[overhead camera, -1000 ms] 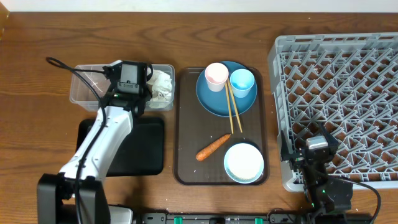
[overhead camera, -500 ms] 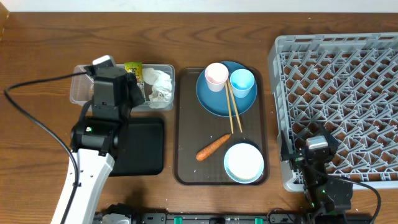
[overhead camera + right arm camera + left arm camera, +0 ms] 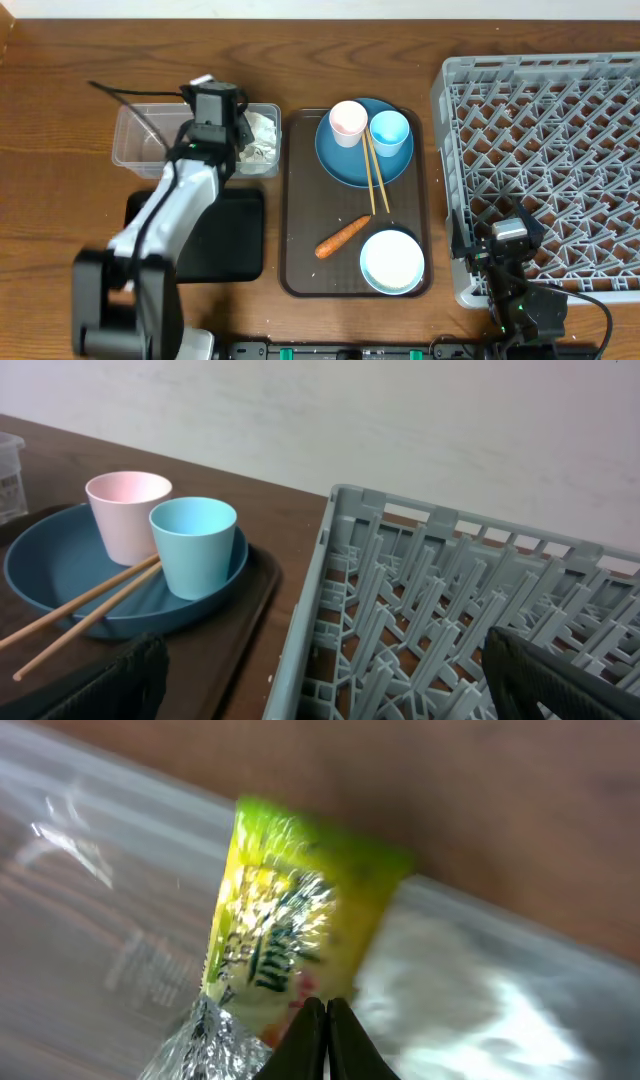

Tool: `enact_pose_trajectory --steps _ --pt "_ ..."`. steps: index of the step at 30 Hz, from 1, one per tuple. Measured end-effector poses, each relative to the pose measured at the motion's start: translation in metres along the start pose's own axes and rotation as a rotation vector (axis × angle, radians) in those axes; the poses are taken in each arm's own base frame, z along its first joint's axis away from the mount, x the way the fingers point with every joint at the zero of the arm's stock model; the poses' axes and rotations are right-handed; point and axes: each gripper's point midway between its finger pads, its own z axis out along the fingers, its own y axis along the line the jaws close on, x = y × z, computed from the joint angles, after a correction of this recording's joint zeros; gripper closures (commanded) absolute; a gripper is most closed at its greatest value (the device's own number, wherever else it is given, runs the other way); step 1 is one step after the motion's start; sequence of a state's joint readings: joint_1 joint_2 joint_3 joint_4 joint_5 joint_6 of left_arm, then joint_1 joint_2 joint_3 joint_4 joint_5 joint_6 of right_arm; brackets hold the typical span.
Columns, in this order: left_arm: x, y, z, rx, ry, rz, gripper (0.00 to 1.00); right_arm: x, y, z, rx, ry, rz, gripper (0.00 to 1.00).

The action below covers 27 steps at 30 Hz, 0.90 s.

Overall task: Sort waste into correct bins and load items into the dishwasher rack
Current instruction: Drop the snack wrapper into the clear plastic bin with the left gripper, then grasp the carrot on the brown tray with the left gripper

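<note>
My left gripper point(image 3: 325, 1020) is pinched shut on just the lower edge of the yellow-green foil wrapper point(image 3: 290, 920), whose top pokes past the clear tub's point(image 3: 135, 150) far rim, so letting go here could spill it onto the table point(image 3: 60, 60).

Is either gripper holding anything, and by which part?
Left gripper: shut at the foil wrapper's lower edge; an actual pinch cannot be told. Right gripper: open, holding nothing.

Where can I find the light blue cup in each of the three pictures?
Overhead: the light blue cup stands upper centre, on the blue plate.
Left wrist: not in it.
Right wrist: left of centre, on the same plate.
Shared landmark: the pink cup beside it.
</note>
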<state>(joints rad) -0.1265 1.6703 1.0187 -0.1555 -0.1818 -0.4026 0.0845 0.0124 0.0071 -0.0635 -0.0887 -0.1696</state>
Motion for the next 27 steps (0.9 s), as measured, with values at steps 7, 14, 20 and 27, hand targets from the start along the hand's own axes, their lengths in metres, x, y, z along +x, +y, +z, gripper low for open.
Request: enact_pose_trajectory --steps 7,14,20,27 --pt "0.012 0.013 0.018 -0.04 0.045 0.005 0.9 0.0 0.0 0.0 0.0 0.0 0.0 0.01" --pt "-0.029 0.001 -0.052 0.066 -0.065 -0.001 0.68 0.0 0.0 0.0 0.0 0.0 0.0 0.01" --pt "-0.018 -0.019 -0.165 0.282 -0.039 0.044 0.52 0.0 0.0 0.0 0.0 0.0 0.0 0.01" --pt "0.084 -0.039 -0.222 0.417 0.245 0.282 0.37 0.0 0.0 0.0 0.0 0.0 0.0 0.01"
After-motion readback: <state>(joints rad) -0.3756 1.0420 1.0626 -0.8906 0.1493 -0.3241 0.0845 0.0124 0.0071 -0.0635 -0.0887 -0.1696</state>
